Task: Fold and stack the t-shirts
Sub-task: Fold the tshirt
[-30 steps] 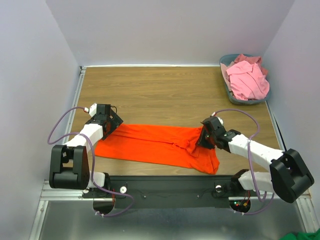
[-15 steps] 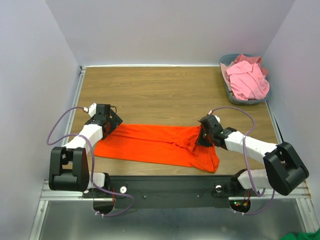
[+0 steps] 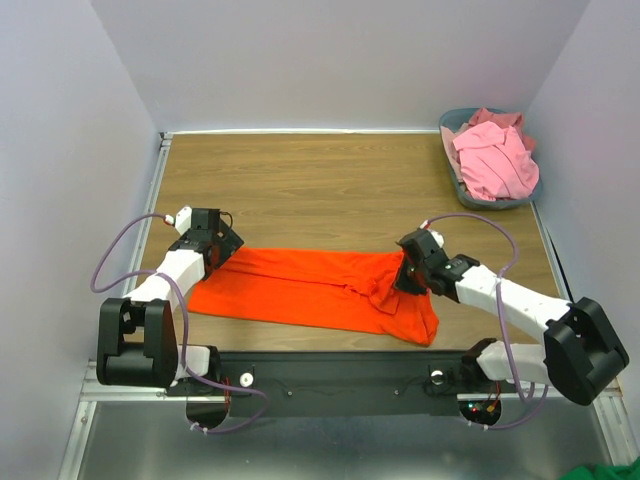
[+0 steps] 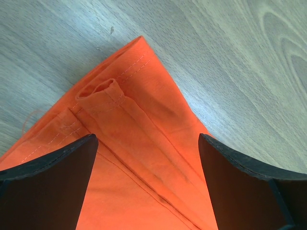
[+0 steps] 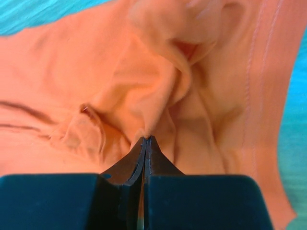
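Your orange-red t-shirt (image 3: 300, 288) lies stretched in a long band across the near part of the wooden tabletop (image 3: 330, 185), between the two arms. Your left pincer (image 4: 147, 143) is spread wide over the shirt's left end, with one finger on each side of a stitched hem corner. Your right pincer (image 5: 145, 142) has its fingers pressed together on a bunched fold of orange cloth near the shirt's right end. The pink t-shirts (image 3: 492, 160) sit heaped in a grey-blue basket (image 3: 488, 205) at the far right corner.
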Available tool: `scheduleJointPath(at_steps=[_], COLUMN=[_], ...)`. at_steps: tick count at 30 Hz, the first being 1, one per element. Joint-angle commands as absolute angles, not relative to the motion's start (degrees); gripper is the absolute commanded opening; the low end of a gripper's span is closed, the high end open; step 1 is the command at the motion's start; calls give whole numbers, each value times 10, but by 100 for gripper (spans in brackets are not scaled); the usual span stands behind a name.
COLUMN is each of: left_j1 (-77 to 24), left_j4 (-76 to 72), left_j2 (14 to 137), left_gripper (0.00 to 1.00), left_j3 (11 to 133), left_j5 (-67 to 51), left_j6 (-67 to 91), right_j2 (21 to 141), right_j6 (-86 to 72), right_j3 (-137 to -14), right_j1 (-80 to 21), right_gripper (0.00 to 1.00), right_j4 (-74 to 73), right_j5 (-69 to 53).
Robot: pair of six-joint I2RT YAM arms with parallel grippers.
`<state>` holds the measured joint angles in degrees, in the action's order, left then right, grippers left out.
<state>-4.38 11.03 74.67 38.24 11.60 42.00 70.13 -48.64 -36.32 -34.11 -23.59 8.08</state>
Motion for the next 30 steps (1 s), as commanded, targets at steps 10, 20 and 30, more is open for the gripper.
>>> scheduleJointPath(at_steps=[10, 20, 30], left_j1=[-41, -41, -40], left_j4=[113, 114, 117], left_j2=[729, 722, 729], left_gripper=[98, 98, 98], left_j3=[373, 373, 374], left_j5=[131, 133, 134], left_j6=[413, 413, 417], right_j2=[765, 745, 579], right_j6=[-558, -591, -615], right_j3=[-469, -441, -369], right_j1=[-422, -423, -422], right_gripper=[0, 6, 53], right_j4=[-274, -275, -291], right_j5=[146, 159, 160])
